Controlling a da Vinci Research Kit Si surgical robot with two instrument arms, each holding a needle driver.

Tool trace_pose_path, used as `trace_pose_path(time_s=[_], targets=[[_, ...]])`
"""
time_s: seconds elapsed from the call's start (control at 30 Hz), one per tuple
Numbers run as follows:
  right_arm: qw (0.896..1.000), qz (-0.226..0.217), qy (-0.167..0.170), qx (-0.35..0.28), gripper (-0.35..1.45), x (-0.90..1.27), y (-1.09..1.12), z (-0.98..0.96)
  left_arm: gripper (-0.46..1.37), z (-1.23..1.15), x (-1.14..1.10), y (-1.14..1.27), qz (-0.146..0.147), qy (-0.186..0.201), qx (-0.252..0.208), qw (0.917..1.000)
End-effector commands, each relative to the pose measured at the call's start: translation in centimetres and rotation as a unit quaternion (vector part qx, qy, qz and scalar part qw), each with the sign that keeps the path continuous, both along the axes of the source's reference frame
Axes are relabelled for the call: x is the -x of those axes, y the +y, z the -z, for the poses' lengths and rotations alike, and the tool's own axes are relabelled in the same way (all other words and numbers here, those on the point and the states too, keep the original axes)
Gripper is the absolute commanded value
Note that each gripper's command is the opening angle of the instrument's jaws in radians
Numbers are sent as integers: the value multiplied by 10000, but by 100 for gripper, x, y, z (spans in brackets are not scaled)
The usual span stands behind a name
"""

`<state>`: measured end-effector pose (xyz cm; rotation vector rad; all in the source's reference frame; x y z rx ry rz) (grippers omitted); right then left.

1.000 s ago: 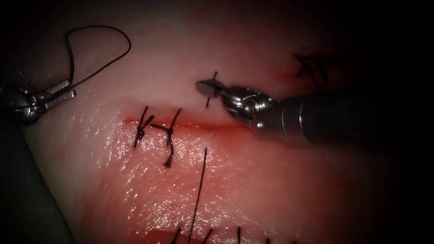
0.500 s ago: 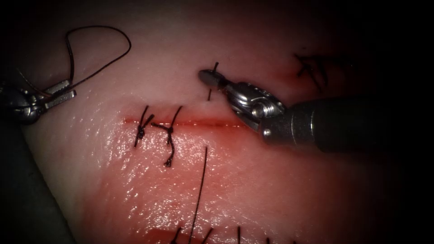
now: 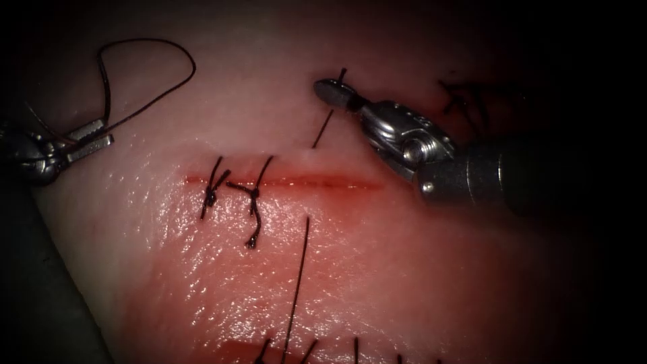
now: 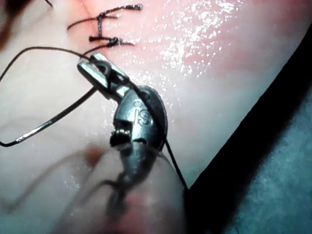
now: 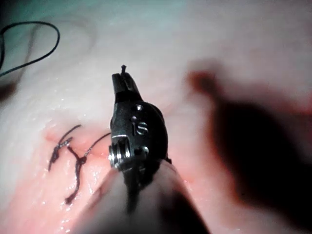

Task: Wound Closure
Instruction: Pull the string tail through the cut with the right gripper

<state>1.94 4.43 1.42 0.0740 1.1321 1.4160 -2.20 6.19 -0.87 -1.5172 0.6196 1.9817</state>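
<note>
Right tool [image 3: 330, 89] has lifted toward one o'clock, fingers clenched on the thread's short tail end, drawing it from the tissue [image 3: 404, 269], while left tool [image 3: 94, 138] grasps thread [image 3: 145, 42].

- Right tool [image 3: 331, 89]: polished metal jaws, dark matt shaft.
- Left tool [image 3: 91, 138]: bright, smooth metal.
- Tissue [image 3: 404, 269]: wet, glossy, finely pebbled.
- Thread [image 3: 145, 47]: dark, thin, matt.

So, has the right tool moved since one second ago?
Yes. The right tool, shut on the thread's tail end, rose up and rightward, away from the cut.
</note>
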Motion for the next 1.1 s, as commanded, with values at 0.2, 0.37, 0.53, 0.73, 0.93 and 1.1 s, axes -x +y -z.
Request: trace_pose_path(time_s=[0.2, 0.37, 0.53, 0.73, 0.93, 1.1], targets=[[10000, -4, -37, 31, -35, 3, 3, 4, -35, 0, 0, 0, -17, -2, -3, 10000], [10000, -18, -39, -10, -35, 4, 9, 10, -35, 0, 0, 0, -17, -2, -3, 10000], [10000, -41, -31, -36, -35, 3, 15, 16, -35, 0, 0, 0, -17, -2, -3, 10000], [10000, -31, -32, -8, -35, 4, 11, 11, -35, 0, 0, 0, -17, -2, -3, 10000], [9996, 114, -162, 178, -31, 4, 10, 12, -35, 0, 0, 0, -17, -2, -3, 10000], [9996, 173, -109, 178, 75, 8, 8, 13, -35, 0, 0, 0, -17, -2, -3, 10000]])
